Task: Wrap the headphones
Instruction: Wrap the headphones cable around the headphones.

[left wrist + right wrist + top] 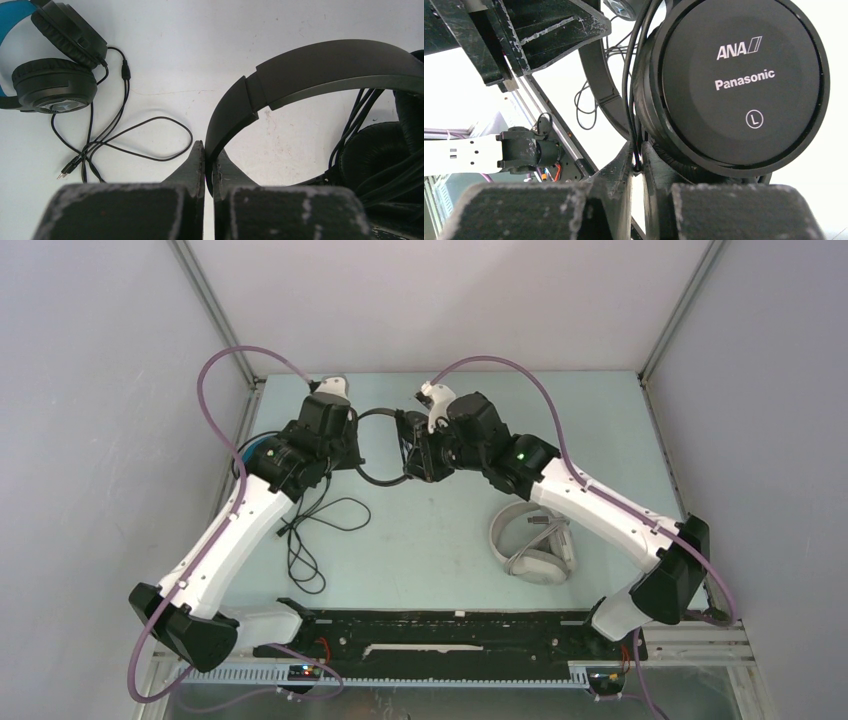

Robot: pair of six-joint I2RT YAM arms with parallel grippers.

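Top external view: the left gripper (357,442) and right gripper (408,456) meet near the table's (450,540) far edge with the thin black headset (378,411) slung between them, but their grips are hidden. Left wrist view shows the left one clamped on the headband (320,70). Right wrist view shows the right one pinching the cable (625,80) beside the earcup (739,85). If that strand slips, the turns could spring loose.

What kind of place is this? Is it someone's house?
Most likely a robot testing lab, not a house: a left arm and right arm bolted to a table, bare walls on a metal frame, and a white headset laid out.
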